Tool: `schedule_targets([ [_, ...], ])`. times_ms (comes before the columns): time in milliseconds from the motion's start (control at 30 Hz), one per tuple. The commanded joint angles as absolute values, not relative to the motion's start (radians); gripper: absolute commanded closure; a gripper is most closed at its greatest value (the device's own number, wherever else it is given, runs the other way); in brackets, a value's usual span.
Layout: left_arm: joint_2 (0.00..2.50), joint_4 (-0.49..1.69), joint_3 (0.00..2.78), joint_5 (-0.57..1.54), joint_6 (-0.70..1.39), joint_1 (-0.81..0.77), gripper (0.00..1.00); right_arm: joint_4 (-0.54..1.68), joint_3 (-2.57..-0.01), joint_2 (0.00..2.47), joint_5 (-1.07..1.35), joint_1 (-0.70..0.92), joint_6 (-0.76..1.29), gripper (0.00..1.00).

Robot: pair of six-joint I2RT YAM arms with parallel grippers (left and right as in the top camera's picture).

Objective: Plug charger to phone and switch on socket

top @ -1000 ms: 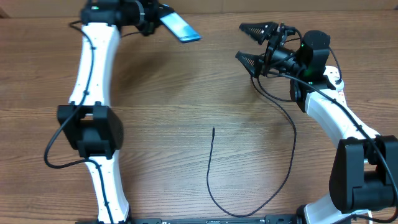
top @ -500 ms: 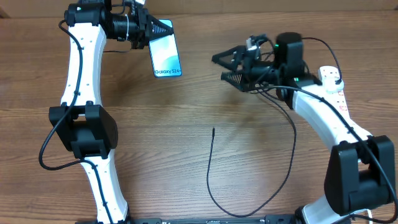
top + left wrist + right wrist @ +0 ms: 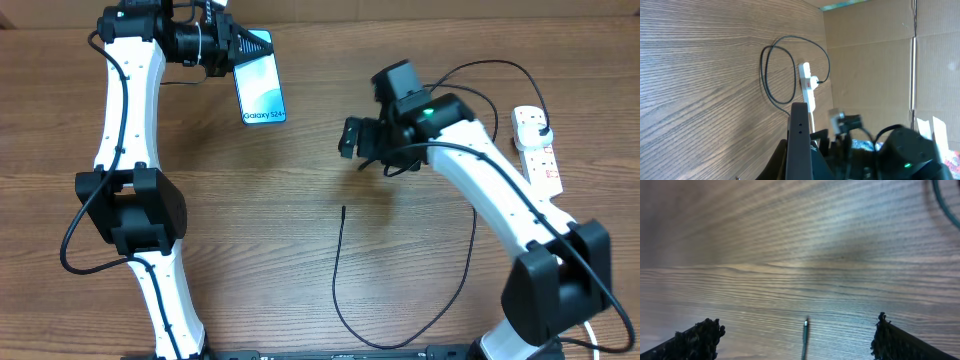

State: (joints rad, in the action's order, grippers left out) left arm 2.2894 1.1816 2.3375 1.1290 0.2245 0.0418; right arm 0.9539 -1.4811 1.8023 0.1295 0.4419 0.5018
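Left gripper (image 3: 236, 47) was clamped on the top end of the phone (image 3: 260, 92) at far left, right gripper (image 3: 797, 336) was spread wide, pointed down at the charger (image 3: 338, 265) tip lying loose mid-counter (image 3: 250, 210), socket (image 3: 536, 150) far right.

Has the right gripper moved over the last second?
Yes. The right gripper has swung away from the power strip and toward the cable tip, which has stayed put.

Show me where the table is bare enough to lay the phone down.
Widest bare table: between the left arm and the charger. A smaller patch lies between phone and right gripper. Crowded on the right: cable loops, right arm, socket.
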Motion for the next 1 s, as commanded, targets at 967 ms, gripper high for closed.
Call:
schedule_targets([
  [967,2.263,1.200,2.359,1.142,0.199,0.044,0.96,0.839,-1.230,1.929,-0.026,0.701,0.682,0.21],
])
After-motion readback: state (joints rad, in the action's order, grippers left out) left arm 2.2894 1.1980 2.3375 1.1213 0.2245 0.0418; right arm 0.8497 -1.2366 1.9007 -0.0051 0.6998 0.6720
